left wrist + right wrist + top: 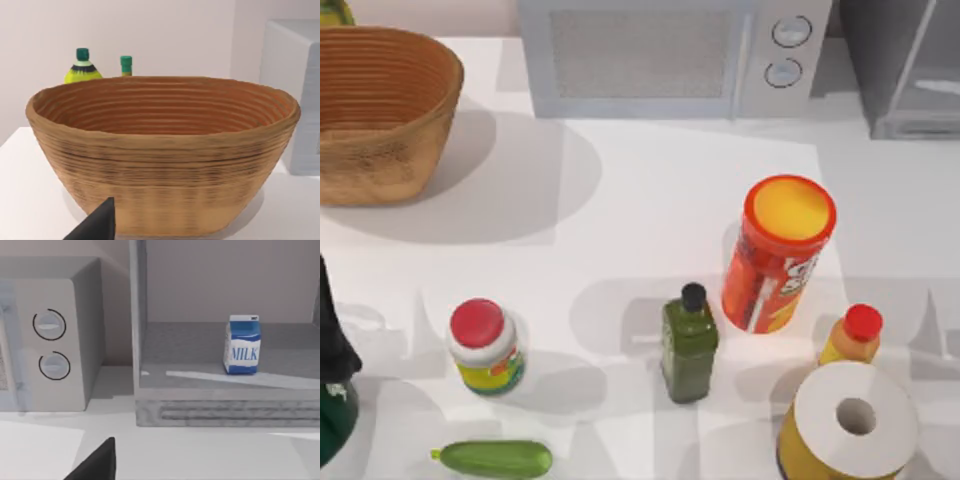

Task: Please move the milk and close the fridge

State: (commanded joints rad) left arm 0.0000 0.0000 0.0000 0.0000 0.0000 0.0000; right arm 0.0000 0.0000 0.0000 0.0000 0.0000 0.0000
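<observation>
White worktop runs back to the open fridge (pixel 225 390), where the milk (pixel 242 345) stands upright on its floor, ahead of the right claw, whose finger spread I cannot tell.

— What can we read here?
— We read "MILK" in blue letters on the white front of the milk (pixel 242 345). On the red can (pixel 777 255), at two o'clock from the green bottle (pixel 689 343), white letters show, too partial to read.
</observation>
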